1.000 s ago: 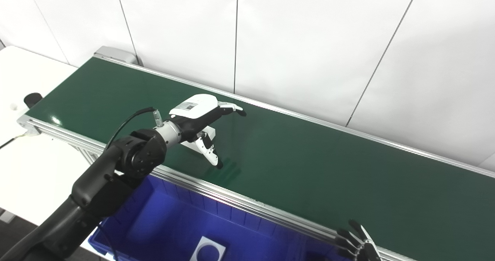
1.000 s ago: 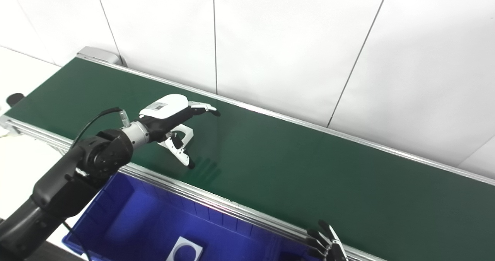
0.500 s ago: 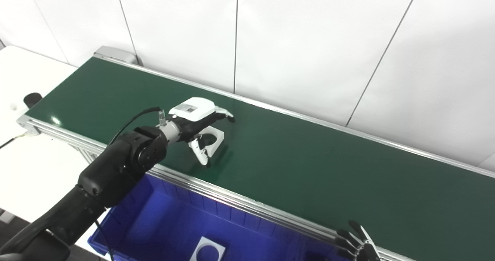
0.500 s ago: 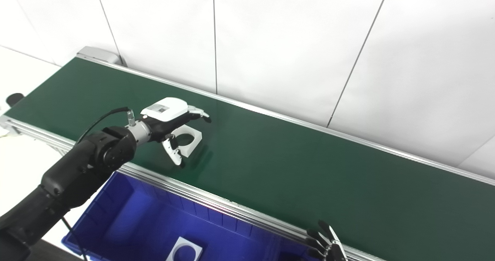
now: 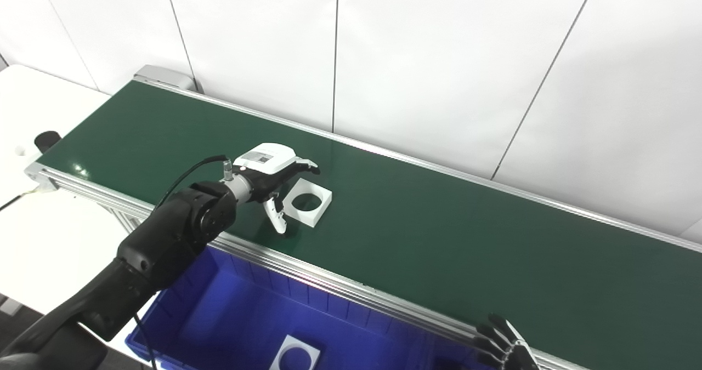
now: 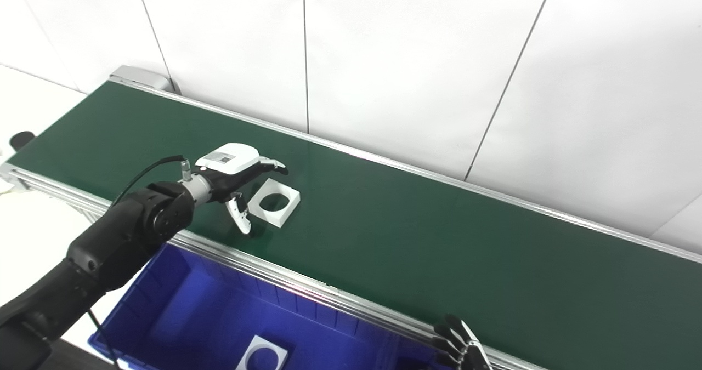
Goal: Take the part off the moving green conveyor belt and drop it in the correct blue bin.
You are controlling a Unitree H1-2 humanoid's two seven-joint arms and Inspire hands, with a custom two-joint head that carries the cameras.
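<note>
A white square part with a round hole lies flat on the green conveyor belt. My left hand hovers just left of it, open, thumb pointing down toward the belt, fingers reaching over the part's left edge without holding it. Only the dark fingertips of my right hand show at the bottom edge near the belt's front rail, spread apart. Below the belt stands a blue bin with another white holed part lying inside.
An aluminium rail runs along the belt's near edge, above the bin. A white wall stands behind the belt. A white table with a small black object lies to the left.
My left hand has pulled back to the left and lowered, uncovering the white part. The part now shows fully and sits further right on the belt.
</note>
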